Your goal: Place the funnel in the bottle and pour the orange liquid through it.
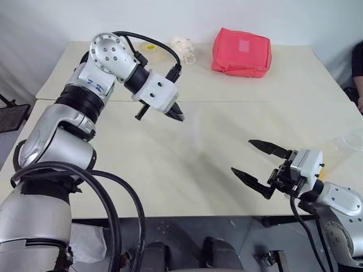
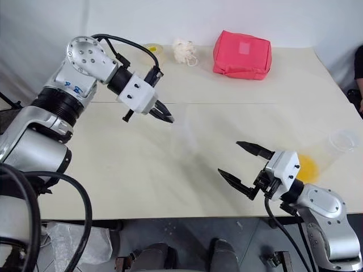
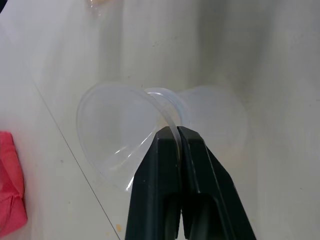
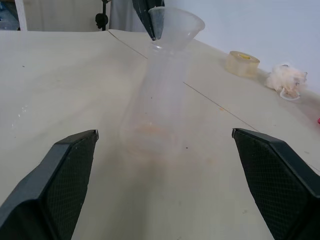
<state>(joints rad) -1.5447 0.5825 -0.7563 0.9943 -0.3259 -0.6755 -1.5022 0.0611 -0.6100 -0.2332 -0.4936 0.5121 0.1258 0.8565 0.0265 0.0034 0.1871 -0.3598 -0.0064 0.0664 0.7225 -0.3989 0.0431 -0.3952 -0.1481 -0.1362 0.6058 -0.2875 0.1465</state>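
The bottle (image 4: pixel 160 100), clear and flask-shaped, stands upright in the middle of the table and holds a faint orange trace at its base. At its mouth is the whitish funnel (image 4: pixel 176 24), slightly tilted. My left gripper (image 3: pixel 172 131) is shut on the funnel's rim (image 3: pixel 115 125) and reaches down from the left (image 1: pixel 180 118). Nearer the front edge, my right gripper (image 1: pixel 241 156) is open and empty, with the bottle ahead of it. The orange liquid (image 2: pixel 306 168) lies in the bottom of a clear cup (image 2: pixel 342 140) just right of that gripper.
A red pouch (image 1: pixel 241 52), a tape roll (image 1: pixel 150 50) and a white fluffy ball (image 1: pixel 182 48) sit along the far edge. A seam (image 1: pixel 255 102) runs across the tabletop. Part of a person (image 1: pixel 358 62) shows at the right edge.
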